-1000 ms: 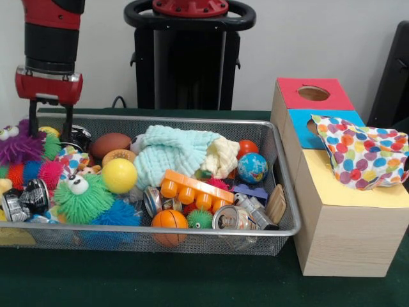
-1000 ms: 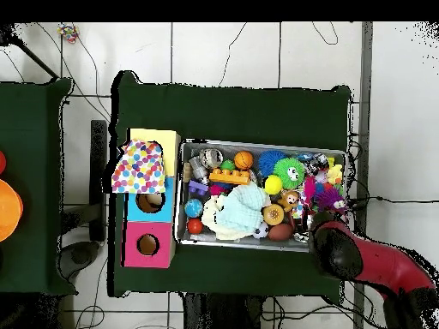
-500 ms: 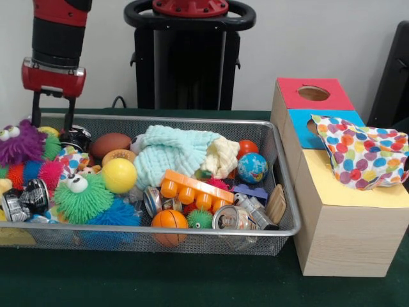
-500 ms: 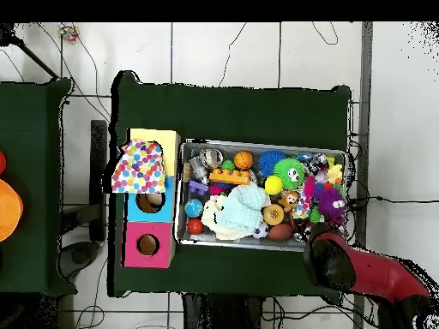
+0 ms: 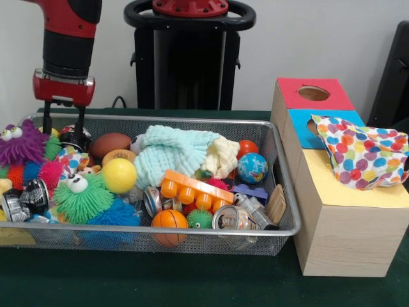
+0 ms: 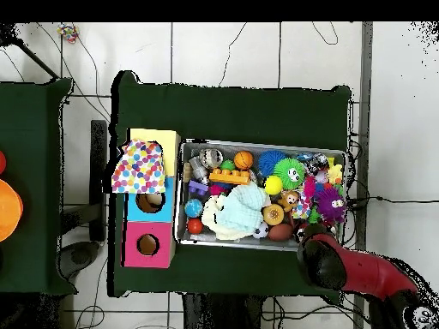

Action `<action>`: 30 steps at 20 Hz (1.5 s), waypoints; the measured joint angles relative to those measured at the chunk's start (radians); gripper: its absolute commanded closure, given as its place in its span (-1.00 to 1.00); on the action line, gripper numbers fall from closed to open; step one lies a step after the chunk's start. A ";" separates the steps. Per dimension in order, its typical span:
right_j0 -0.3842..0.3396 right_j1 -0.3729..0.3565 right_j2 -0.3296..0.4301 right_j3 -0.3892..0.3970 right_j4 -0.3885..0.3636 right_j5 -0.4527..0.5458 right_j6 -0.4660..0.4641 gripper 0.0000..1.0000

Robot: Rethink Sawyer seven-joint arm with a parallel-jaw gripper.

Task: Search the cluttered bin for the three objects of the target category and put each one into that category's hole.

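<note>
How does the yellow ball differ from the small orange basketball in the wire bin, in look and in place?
The yellow ball is plain and smooth; the small orange basketball has dark seam lines. In the front view, the yellow ball looks about the same size. It lies beside the green fuzzy toy, farther back, while the basketball sits against the front wall of the bin, below the orange block. Both are round and lie loose, untouched.
</note>
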 measured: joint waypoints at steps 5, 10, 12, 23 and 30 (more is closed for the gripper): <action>0.003 0.000 -0.004 -0.005 0.004 0.013 0.000 -1.00; 0.004 0.004 -0.007 -0.022 0.004 0.030 0.000 -1.00; 0.005 0.017 -0.011 -0.035 0.004 0.030 0.000 -1.00; 0.052 0.185 -0.052 -0.170 0.013 0.011 0.000 -1.00; 0.174 0.230 -0.159 -0.219 0.044 -0.026 0.000 -1.00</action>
